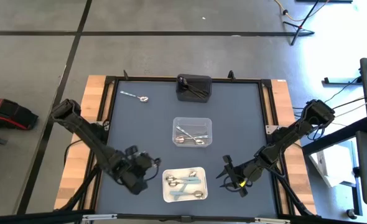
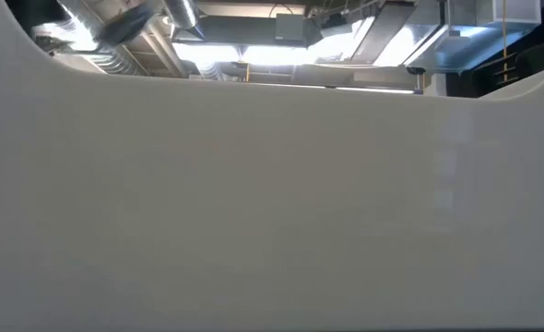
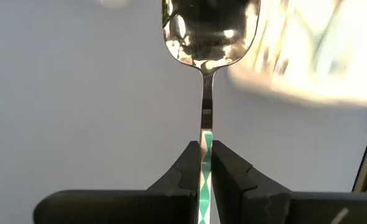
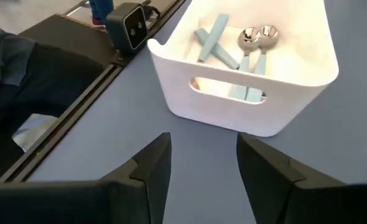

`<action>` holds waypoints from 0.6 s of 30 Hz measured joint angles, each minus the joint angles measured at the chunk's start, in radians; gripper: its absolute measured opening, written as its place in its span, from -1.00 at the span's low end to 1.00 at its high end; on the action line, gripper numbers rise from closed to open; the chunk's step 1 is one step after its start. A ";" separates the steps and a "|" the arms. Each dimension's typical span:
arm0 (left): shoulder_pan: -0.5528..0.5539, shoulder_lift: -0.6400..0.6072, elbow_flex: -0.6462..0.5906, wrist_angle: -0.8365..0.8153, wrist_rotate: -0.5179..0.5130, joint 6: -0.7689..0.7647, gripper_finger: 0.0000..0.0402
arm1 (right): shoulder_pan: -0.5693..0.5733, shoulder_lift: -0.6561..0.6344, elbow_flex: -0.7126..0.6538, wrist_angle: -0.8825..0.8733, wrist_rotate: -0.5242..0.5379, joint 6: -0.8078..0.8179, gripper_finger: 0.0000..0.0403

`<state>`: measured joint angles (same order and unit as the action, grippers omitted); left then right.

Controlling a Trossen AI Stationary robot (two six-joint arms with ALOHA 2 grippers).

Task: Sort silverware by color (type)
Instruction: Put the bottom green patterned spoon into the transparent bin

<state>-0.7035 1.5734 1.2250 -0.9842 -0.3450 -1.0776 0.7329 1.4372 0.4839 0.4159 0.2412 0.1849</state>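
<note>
High view: overhead, straight down, far enough to take in the whole table (image 1: 140, 124), both arms and the floor around it. Low view: table height, facing level, but nearly all blocked by a pale surface pressed close to the lens; only ceiling ducts (image 2: 143, 23) show above it. Left wrist view: very close, looking past its own fingers (image 3: 186, 168) along a clamped spoon (image 3: 206, 37). Right wrist view: low and near, facing the white tray (image 4: 246, 68). That same white tray (image 1: 185, 185) appears in the high view, at the table's near edge.

white tray (image 4: 246, 81), pale-blue-handled spoons (image 4: 233, 59)
</note>
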 joint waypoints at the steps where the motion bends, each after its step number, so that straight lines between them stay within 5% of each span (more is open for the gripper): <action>1: 0.023 0.000 0.028 -0.001 -0.024 0.051 -0.92 | -0.007 0.000 0.000 -0.001 -0.009 -0.001 -0.16; 8: 0.209 -0.002 0.178 0.050 -0.161 0.395 -0.92 | -0.082 0.000 0.000 -0.057 -0.124 -0.014 -0.16; 18: 0.497 0.043 0.185 0.332 -0.093 0.879 -0.91 | -0.181 0.000 -0.017 -0.156 -0.252 -0.057 -0.16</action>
<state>-0.2066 1.6161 1.4100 -0.6519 -0.4381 -0.1982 0.5515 1.4372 0.4674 0.2599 -0.0105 0.1284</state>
